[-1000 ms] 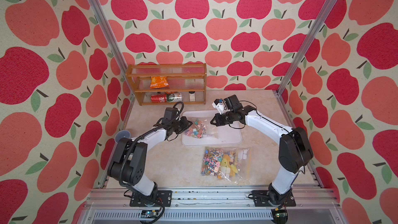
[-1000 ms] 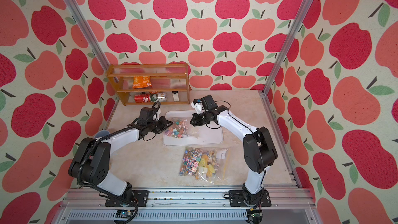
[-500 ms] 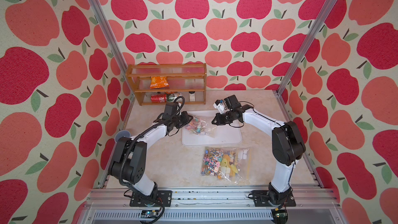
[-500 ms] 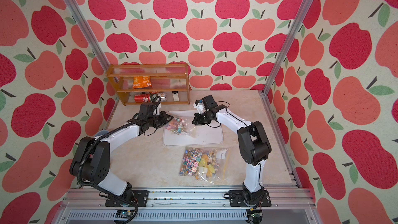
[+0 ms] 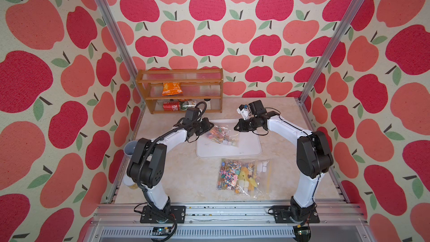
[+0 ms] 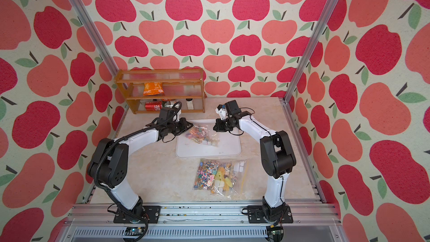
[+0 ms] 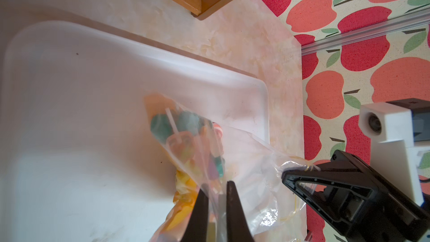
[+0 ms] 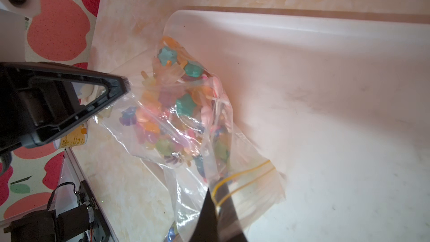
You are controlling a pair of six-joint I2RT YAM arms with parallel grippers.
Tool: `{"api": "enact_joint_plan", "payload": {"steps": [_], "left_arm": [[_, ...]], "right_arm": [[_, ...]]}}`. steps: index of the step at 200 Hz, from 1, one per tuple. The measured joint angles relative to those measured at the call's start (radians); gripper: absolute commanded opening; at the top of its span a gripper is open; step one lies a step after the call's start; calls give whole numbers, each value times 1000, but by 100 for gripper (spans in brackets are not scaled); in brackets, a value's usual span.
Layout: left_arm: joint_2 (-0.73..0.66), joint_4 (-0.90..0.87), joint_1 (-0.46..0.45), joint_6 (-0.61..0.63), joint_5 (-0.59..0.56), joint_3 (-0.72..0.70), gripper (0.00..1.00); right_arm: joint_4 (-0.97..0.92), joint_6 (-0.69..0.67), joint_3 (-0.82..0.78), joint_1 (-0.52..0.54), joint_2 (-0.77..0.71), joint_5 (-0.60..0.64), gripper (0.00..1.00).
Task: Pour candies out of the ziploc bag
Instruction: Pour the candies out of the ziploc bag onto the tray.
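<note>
Tray (image 5: pixel 232 155): white, shallow, with rounded corners. Lies flat on the worktop (image 5: pixel 186 182). Reference point for every entry below.
Bag (image 5: pixel 230 139): clear ziploc, strung between both tools over the tray's shelf-side half and sagging in the middle. Whether it touches the tray floor cannot be told.
Candies (image 8: pixel 162 112): multicoloured, some star- or flower-shaped, some on pale sticks. All inside the bag, bunched in its sagging part above the tray's shelf-side half, a little toward the left arm.
Left tool (image 5: pixel 210 125): at the tray's shelf-side corner on the left arm's side. Fingers pressed nearly together, pinching the bag's plain film end.
Right tool (image 5: pixel 236 128): over the tray's shelf-side edge, a little past its midpoint toward the right arm. Fingers pressed together, pinching the bag's yellow-striped zip edge.
Second bag (image 5: pixel 244 175): clear, filled with candies and yellow pieces. Lies flat on the worktop just beside the tray edge nearest the arm bases.
Shelf (image 5: pixel 179 77): wooden, tiered, standing behind the tray.
Packet (image 5: pixel 171 88): orange, on the shelf's middle tier.
Cans (image 5: pixel 173 106): lying on the shelf's lowest tier, the one closest to the tray.
</note>
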Motion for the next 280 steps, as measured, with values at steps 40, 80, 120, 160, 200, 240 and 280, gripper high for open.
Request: {"api": "enact_joint_plan", "payload": {"steps": [40,80,120,160,200,240,280], "left_arm": [[16,-14,-6,24,2,94,0],[77,-15,-14,27,8,132,0],[94,-45,-22,28,8,160,0],[94,-56,-33,43,7,200,0],[93,-81,-37,50,5,201,0],[93,-98,-46,52,3,212,0],[93,-127,-52,72,0,249,0]], "right_arm": [[25,-2,-19,-12,0,0,0],[70,-1,-48,-47,-19,-4,0],[82,-1,-61,-54,-19,-3,0],[87,-1,-60,-54,-6,-4,0],[102,-1,-60,-54,27,-5,0],[106,-1,-55,-55,50,-14,0],[127,2,-55,-59,50,-21,0]]}}
